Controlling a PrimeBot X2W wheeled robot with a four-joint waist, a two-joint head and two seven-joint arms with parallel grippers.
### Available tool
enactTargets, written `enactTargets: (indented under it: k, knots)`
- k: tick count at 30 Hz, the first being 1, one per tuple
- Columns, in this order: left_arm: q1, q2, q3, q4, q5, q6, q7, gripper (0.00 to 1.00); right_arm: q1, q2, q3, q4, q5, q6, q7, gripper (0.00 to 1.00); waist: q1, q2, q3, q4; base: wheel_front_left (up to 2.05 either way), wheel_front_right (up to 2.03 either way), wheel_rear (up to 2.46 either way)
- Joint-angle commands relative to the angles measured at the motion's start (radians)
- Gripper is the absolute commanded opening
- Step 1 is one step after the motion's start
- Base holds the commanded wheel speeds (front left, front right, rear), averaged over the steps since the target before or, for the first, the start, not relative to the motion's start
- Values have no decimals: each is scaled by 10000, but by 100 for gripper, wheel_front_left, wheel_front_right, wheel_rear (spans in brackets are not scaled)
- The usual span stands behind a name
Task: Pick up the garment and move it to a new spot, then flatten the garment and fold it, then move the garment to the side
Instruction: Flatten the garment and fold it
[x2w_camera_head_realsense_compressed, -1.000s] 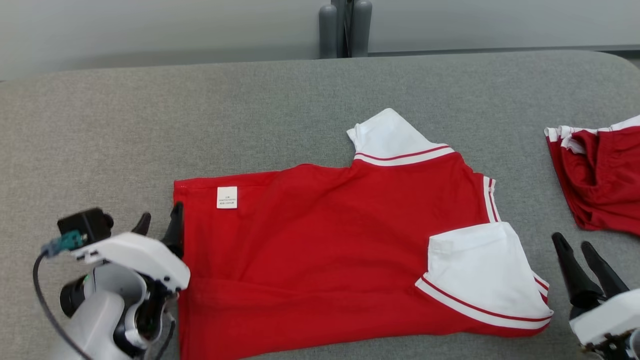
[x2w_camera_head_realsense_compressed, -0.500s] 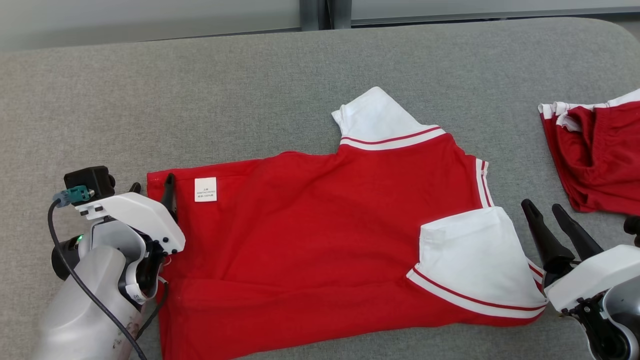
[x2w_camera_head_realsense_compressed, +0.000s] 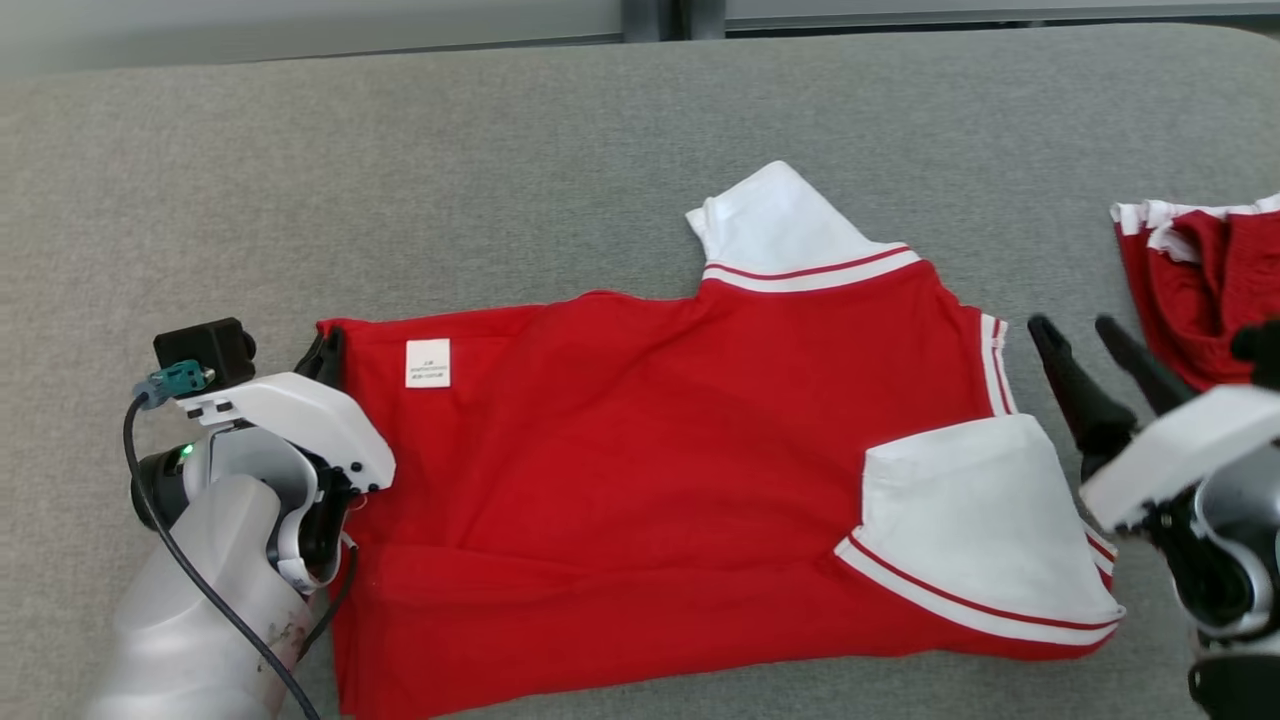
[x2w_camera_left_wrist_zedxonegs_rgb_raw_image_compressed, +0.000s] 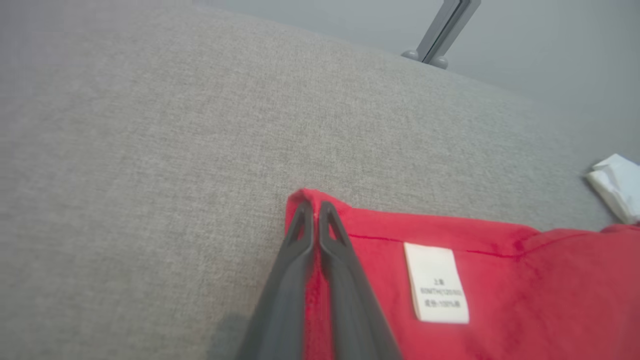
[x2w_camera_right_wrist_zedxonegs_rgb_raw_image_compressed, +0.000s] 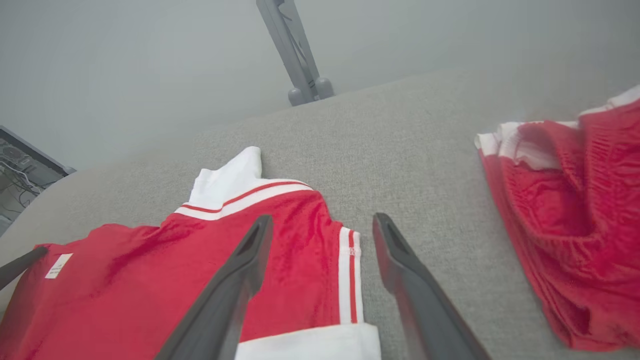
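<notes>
The garment (x2w_camera_head_realsense_compressed: 640, 440) is a red polo shirt with white sleeves and a white label, spread across the grey table (x2w_camera_head_realsense_compressed: 500, 180). My left gripper (x2w_camera_head_realsense_compressed: 322, 352) is shut on its far left hem corner; in the left wrist view the red cloth (x2w_camera_left_wrist_zedxonegs_rgb_raw_image_compressed: 500, 290) is pinched between the closed fingers (x2w_camera_left_wrist_zedxonegs_rgb_raw_image_compressed: 300, 235). My right gripper (x2w_camera_head_realsense_compressed: 1085, 335) stands open just right of the shirt's collar edge, above the table. In the right wrist view the right gripper (x2w_camera_right_wrist_zedxonegs_rgb_raw_image_compressed: 322, 225) has its fingers on either side of the striped collar edge (x2w_camera_right_wrist_zedxonegs_rgb_raw_image_compressed: 349, 275), not touching it.
A second red and white garment (x2w_camera_head_realsense_compressed: 1200, 290) lies crumpled at the table's right edge, close to my right gripper. A grey post (x2w_camera_right_wrist_zedxonegs_rgb_raw_image_compressed: 295, 55) stands behind the table's far edge. Bare grey cloth spreads across the far and left parts of the table.
My left gripper has closed on the shirt's left hem corner. My right gripper has moved forward toward the collar side. The head camera has tilted and shifted.
</notes>
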Motion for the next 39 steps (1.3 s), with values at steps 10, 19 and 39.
enactTargets:
  k: [10,19,39]
  knots:
    - [-319,-431,-312,-695,411,-221,-1043,0,-3400,-670,408,2028,-66,17,1626,100,0,0,850,1264,0,0,0]
    - [-721,-1074,-610,-1284,562,-267,-1321,0,-6017,-1297,1211,4043,-550,17,3270,100,0,0,1752,2224,0,0,0]
    - [-1116,-1407,-647,-791,402,-501,-1623,0,-7011,-2136,3436,4518,-72,17,4202,0,0,0,2061,2421,0,0,0]
